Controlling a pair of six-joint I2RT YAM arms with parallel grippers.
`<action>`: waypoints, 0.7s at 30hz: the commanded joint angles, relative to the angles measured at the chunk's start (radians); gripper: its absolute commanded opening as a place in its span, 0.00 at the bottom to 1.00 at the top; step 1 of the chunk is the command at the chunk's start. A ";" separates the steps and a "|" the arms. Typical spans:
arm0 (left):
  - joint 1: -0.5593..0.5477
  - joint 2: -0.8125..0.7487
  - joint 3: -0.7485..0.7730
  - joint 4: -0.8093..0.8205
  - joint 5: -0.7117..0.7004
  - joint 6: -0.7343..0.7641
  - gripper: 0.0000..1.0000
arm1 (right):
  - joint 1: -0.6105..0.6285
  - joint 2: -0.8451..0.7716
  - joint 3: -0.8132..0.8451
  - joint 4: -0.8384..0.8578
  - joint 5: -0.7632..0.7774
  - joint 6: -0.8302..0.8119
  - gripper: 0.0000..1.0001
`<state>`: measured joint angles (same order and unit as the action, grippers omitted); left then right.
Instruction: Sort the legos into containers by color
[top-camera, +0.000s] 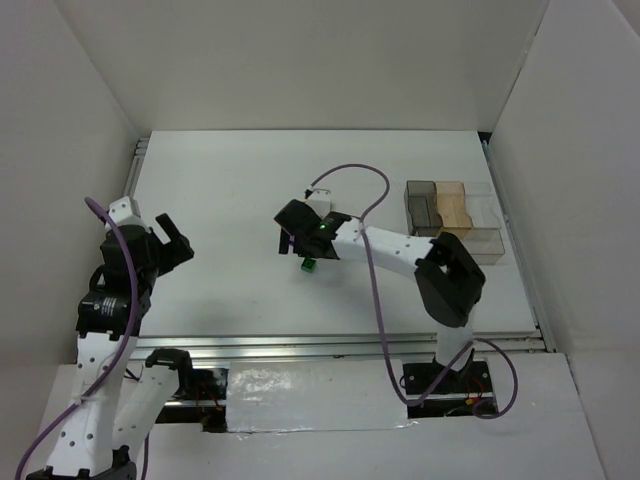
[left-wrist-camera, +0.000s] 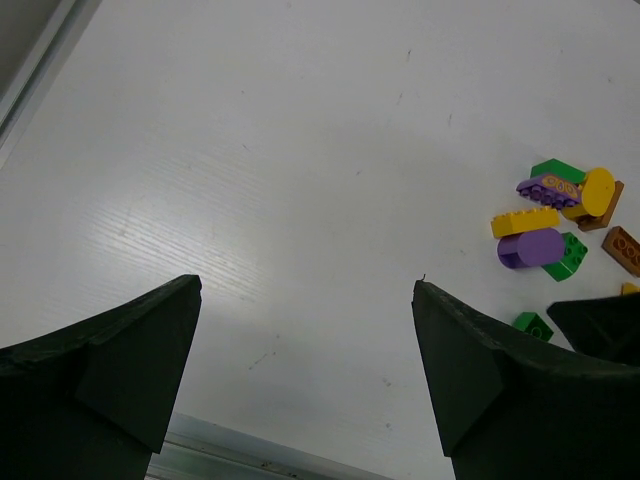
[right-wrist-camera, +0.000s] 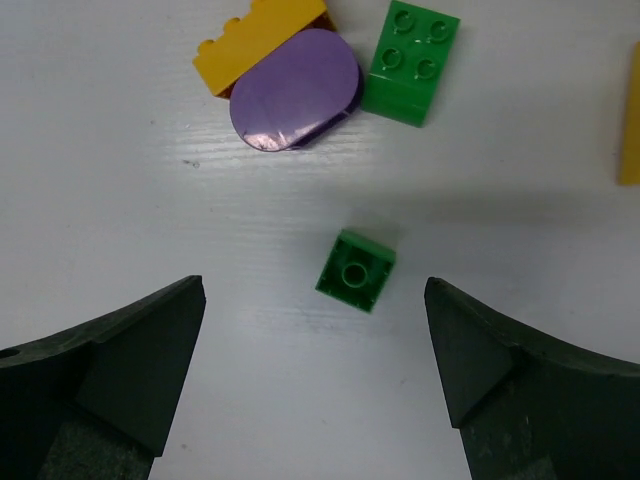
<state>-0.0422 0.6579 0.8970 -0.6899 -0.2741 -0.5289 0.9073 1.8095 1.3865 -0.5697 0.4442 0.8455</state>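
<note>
My right gripper (top-camera: 297, 244) (right-wrist-camera: 314, 282) is open and hovers over the legos at mid-table. A small green brick (right-wrist-camera: 355, 271) (top-camera: 309, 265) lies upside down just ahead of the gap between the jaws. Beyond it lie a purple rounded brick (right-wrist-camera: 295, 89), a yellow brick (right-wrist-camera: 260, 38) and a green square brick (right-wrist-camera: 411, 62). The left wrist view shows the pile to its right, with a yellow round piece (left-wrist-camera: 598, 190) and a brown brick (left-wrist-camera: 622, 250). My left gripper (top-camera: 178, 238) (left-wrist-camera: 306, 283) is open and empty over bare table at the left. The containers (top-camera: 450, 215) stand at the right.
White walls enclose the table (top-camera: 230, 200) on the left, back and right. A metal rail (top-camera: 300, 347) runs along the near edge. The right arm's purple cable (top-camera: 375, 190) loops above the table near the containers.
</note>
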 joint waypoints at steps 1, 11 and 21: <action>0.008 0.006 0.029 0.024 0.018 0.000 1.00 | 0.001 0.103 0.098 -0.024 0.018 0.029 0.97; 0.008 -0.003 0.025 0.032 0.035 0.004 1.00 | -0.013 0.241 0.098 0.004 -0.010 0.081 0.92; 0.008 -0.004 0.023 0.035 0.047 0.007 0.99 | -0.021 0.243 0.025 0.027 0.008 0.099 0.79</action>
<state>-0.0399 0.6579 0.8970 -0.6880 -0.2386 -0.5274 0.8940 2.0483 1.4387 -0.5613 0.4294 0.9192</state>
